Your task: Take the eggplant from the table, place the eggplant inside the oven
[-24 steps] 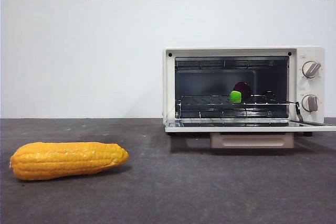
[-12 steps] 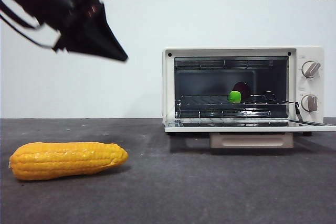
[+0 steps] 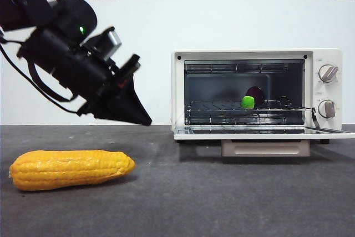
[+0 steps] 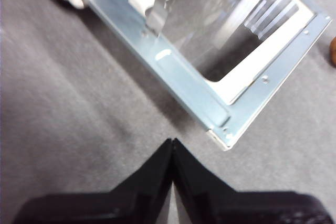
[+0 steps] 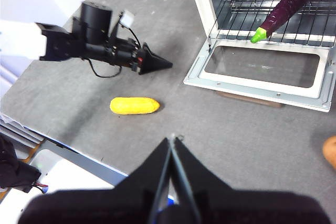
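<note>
The eggplant (image 3: pixel 254 95), dark purple with a green cap, lies on the wire rack inside the oven (image 3: pixel 244 55), whose door is folded down flat. In the right wrist view the eggplant (image 5: pixel 284 9) rests diagonally on the rack, cap toward the door. My left gripper (image 3: pixel 145 121) is shut and empty. It hangs tilted above the table (image 3: pixel 183 203), left of the oven door. In the left wrist view the left gripper (image 4: pixel 172 142) points at the door's glass corner (image 4: pixel 223 129). My right gripper (image 5: pixel 174 139) is shut, high over the table's near edge.
A yellow corn cob (image 3: pixel 72 169) lies on the table at the left, below the left arm. An orange-brown object (image 5: pixel 331 151) shows at the table's right side, near the oven door's outer corner.
The left arm has swung down from the upper left corner into the front view, its shut tip moving lower and right toward the oven door. Eggplant and corn have not moved.
</note>
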`<state>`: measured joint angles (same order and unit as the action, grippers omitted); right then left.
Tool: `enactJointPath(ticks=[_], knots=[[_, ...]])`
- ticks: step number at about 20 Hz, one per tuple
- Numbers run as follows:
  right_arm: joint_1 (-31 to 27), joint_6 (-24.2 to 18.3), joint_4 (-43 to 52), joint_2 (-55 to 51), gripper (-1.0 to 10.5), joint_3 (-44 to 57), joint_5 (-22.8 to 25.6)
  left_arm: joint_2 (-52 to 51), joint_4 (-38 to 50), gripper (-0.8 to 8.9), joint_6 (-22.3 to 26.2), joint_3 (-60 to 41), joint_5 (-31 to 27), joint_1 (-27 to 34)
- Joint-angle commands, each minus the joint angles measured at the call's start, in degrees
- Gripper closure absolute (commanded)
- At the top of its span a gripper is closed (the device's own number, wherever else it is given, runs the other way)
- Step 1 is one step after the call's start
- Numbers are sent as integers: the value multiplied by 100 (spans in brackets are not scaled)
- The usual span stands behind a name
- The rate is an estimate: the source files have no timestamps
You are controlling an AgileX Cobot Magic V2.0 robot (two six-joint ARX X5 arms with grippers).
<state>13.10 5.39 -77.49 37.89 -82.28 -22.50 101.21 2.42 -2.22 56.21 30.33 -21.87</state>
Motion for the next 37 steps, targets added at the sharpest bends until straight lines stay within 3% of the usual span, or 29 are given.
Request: enactJointPath(ticks=[1,6,27,37], knots=[[7,59,-127,-28,958,-7,-11,223,181,820,-94,-13,-35,-101],[7,59,-127,-28,958,-7,-9,455,560,820,-146,-11,-348,-251],[7,59,-127,-28,958,-7,-138,748,1067,821,-544,-9,-291,-562],[7,59,-127,-28,958,-7,-136,748,2249,821,-1598,-9,-138,-551]])
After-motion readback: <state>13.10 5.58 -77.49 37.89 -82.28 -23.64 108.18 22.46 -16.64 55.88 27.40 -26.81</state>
